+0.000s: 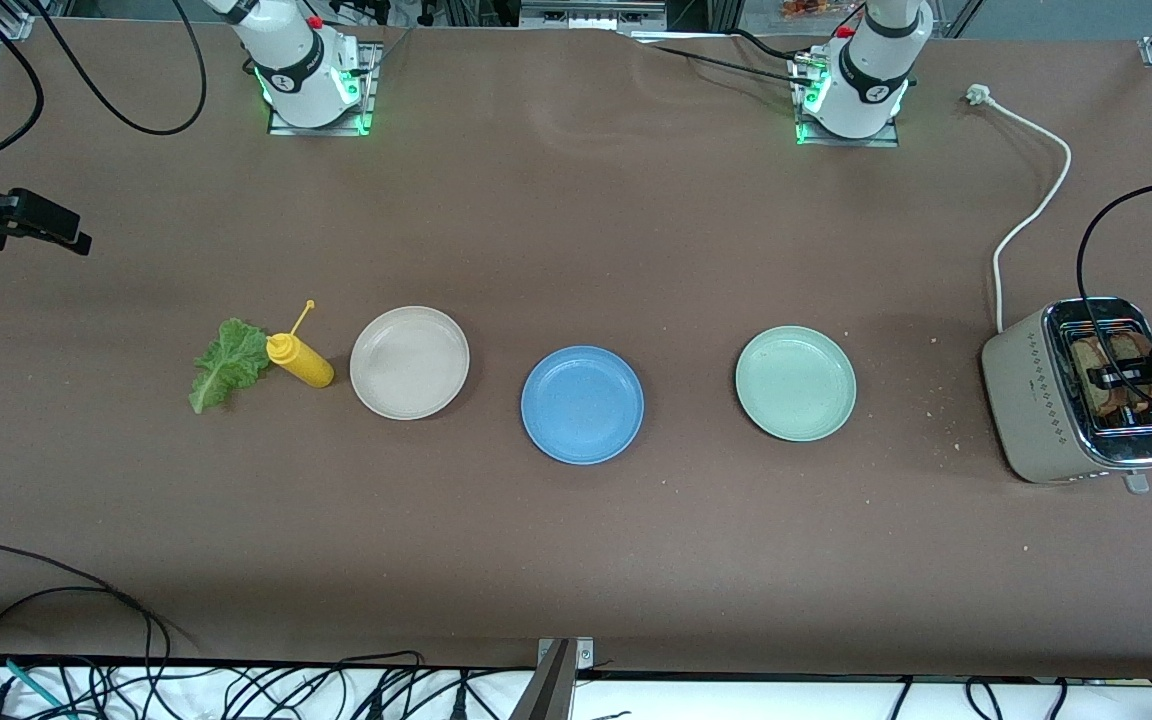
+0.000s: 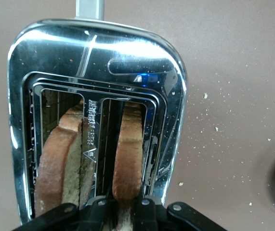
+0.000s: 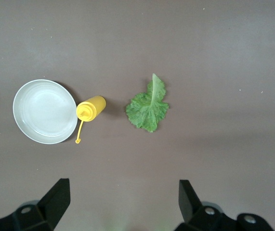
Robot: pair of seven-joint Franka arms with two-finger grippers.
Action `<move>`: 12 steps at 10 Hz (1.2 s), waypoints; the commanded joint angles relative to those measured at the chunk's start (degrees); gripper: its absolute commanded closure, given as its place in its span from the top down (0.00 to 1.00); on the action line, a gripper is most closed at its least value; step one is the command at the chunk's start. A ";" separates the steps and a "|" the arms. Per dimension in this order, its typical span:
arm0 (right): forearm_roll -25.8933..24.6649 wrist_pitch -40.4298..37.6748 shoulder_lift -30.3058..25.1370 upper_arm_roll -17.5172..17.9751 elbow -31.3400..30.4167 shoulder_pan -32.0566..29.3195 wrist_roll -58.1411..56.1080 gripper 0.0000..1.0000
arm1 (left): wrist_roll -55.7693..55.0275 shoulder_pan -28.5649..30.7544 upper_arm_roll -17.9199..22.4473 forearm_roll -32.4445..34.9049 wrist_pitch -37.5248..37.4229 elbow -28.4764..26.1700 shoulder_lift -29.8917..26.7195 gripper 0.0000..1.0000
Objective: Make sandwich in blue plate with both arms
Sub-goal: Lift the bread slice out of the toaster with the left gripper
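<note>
Looking down from the front camera, a brown table carries three plates in a row; the blue plate sits in the middle, bare, slightly nearer the camera than its neighbours; a beige plate lies toward the right arm's end and a pale green plate toward the left arm's end; a yellow squeeze bottle lies on its side just beside the beige plate, with a lettuce leaf a short gap away from it, nearest the right arm's end; a toaster stands at the left arm's end, its white cord trailing across the table; the left gripper is down over the toaster's top slots, its fingers among the toast; the right gripper hangs at the edge of this view, over the right arm's end of the table, waiting.

Left wrist view: two slices of brown toast stand upright in the chrome slots; the left gripper's fingers are clenched on the slice nearer the toaster's crumb-strewn side, pinching its top edge; the other slice stands free.

Right wrist view: the right gripper has its two fingers spread wide, holding nothing, high over the leaf, the bottle and the beige plate.
</note>
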 commanded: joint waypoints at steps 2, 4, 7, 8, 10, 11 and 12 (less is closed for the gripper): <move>-0.39 -0.15 -0.81 0.31 -0.96 -0.36 -0.20 1.00 | 0.70 -0.04 -0.26 0.56 -5.70 1.50 -4.82 0.00; -0.31 0.28 -0.64 0.23 -0.96 -0.36 -0.11 1.00 | 0.70 0.04 -0.43 0.47 -11.77 4.13 -7.28 0.00; 0.05 0.64 -0.20 0.31 -0.87 -0.19 0.60 1.00 | 0.53 -0.48 -0.96 -0.50 -17.76 6.42 -10.36 0.00; 0.05 0.73 0.15 0.23 -0.87 -0.36 0.60 1.00 | -0.17 -0.57 -1.31 -3.20 -19.51 7.38 -10.72 0.00; -0.30 0.81 0.15 0.23 -0.87 -0.36 0.60 1.00 | -4.62 -0.66 -1.75 -10.04 -22.51 8.62 -10.81 0.00; -0.30 0.64 0.15 0.23 -0.87 -0.45 0.60 1.00 | -9.01 -0.66 -2.97 -13.13 -23.13 8.54 -10.90 0.00; -0.30 0.73 0.33 0.23 -0.87 -0.45 0.60 1.00 | -13.67 -0.57 -5.42 -14.46 -24.53 8.19 -11.33 0.00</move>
